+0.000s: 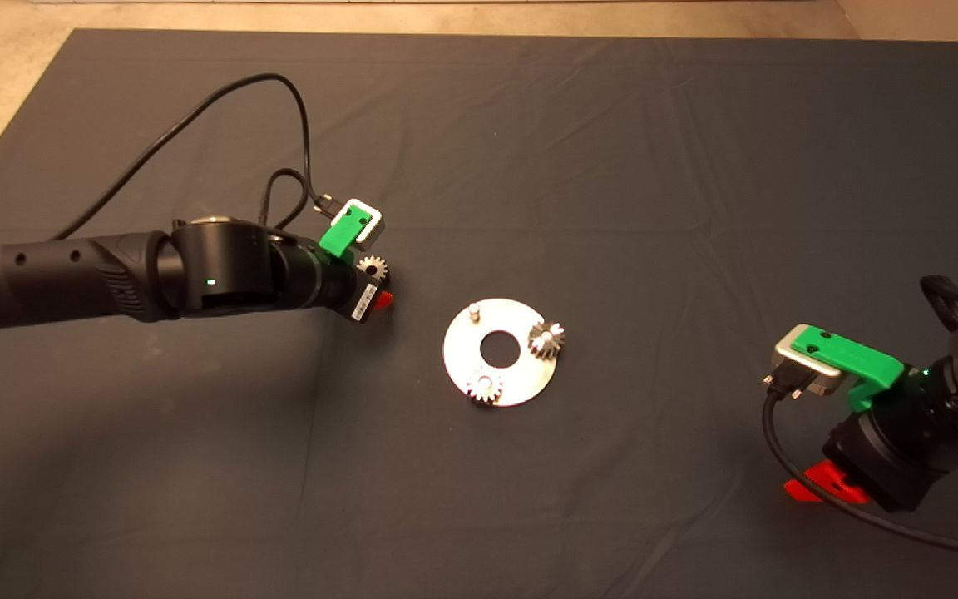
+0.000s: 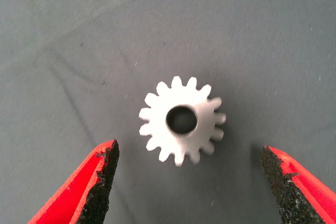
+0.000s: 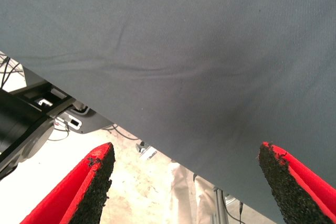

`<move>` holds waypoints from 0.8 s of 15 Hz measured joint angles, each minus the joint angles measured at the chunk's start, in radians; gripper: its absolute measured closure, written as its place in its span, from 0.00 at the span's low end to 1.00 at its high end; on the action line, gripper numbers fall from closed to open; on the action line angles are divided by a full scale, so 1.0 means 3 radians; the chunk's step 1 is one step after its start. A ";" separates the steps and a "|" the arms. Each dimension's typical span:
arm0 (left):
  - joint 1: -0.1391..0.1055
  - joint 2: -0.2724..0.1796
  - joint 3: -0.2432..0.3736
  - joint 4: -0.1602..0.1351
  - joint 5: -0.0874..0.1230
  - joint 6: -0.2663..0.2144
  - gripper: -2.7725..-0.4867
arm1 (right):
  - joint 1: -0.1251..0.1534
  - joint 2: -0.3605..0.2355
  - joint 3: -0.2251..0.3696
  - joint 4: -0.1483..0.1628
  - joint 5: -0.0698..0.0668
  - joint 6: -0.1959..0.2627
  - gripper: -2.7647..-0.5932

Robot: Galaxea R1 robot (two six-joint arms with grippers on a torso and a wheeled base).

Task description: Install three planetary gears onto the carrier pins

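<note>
A shiny round disc with a centre hole lies mid-mat. One planetary gear sits on its right pin, another on its near pin. The far-left pin stands bare. A third gear lies flat on the mat left of the disc. My left gripper hovers right above this gear, open; in the left wrist view the gear lies between and just beyond my spread fingers. My right gripper is parked at the lower right, open and empty, its fingers wide apart.
The dark mat is wrinkled and covers the table. A black cable loops above the left arm. The right wrist view looks past the mat's edge at the floor and some equipment.
</note>
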 joint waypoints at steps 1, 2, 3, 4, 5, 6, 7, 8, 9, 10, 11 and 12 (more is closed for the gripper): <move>0.0001 0.0019 -0.0022 -0.0001 -0.0028 0.0000 0.38 | 0.0000 0.0000 0.0000 0.0001 -0.0002 0.0001 0.34; 0.0000 0.0051 -0.0078 -0.0001 -0.0061 0.0000 0.38 | 0.0000 0.0000 0.0000 0.0001 -0.0001 0.0000 0.34; 0.0000 0.0090 -0.0142 0.0000 -0.0075 0.0001 0.38 | 0.0000 0.0000 0.0000 0.0001 -0.0002 0.0001 0.34; 0.0001 0.0113 -0.0167 0.0000 -0.0093 0.0002 0.38 | 0.0000 0.0000 0.0000 0.0001 -0.0001 0.0000 0.34; 0.0000 0.0119 -0.0168 -0.0001 -0.0106 0.0002 0.38 | 0.0000 -0.0001 0.0000 0.0002 -0.0003 0.0001 0.34; 0.0000 0.0121 -0.0174 0.0000 -0.0109 0.0002 0.38 | 0.0000 -0.0009 0.0000 0.0002 -0.0001 0.0000 0.34; 0.0000 0.0118 -0.0184 -0.0001 -0.0110 0.0002 0.38 | 0.0000 -0.0018 0.0000 0.0003 -0.0003 0.0000 0.34; 0.0000 0.0118 -0.0193 0.0000 -0.0110 0.0011 0.38 | 0.0002 -0.0018 0.0000 0.0004 -0.0002 0.0001 0.34; 0.0000 0.0118 -0.0194 0.0000 -0.0110 0.0013 0.42 | 0.0002 -0.0018 0.0000 0.0004 -0.0002 0.0000 0.34; 0.0000 0.0118 -0.0194 -0.0001 -0.0110 0.0050 0.43 | 0.0011 -0.0018 0.0000 0.0004 -0.0001 0.0001 0.34; 0.0000 0.0118 -0.0194 0.0000 -0.0111 0.0058 0.43 | 0.0027 -0.0019 0.0000 0.0004 -0.0002 0.0000 0.34; 0.0000 0.0118 -0.0194 0.0000 -0.0113 0.0060 0.43 | 0.0036 -0.0023 0.0000 0.0004 -0.0003 0.0000 0.34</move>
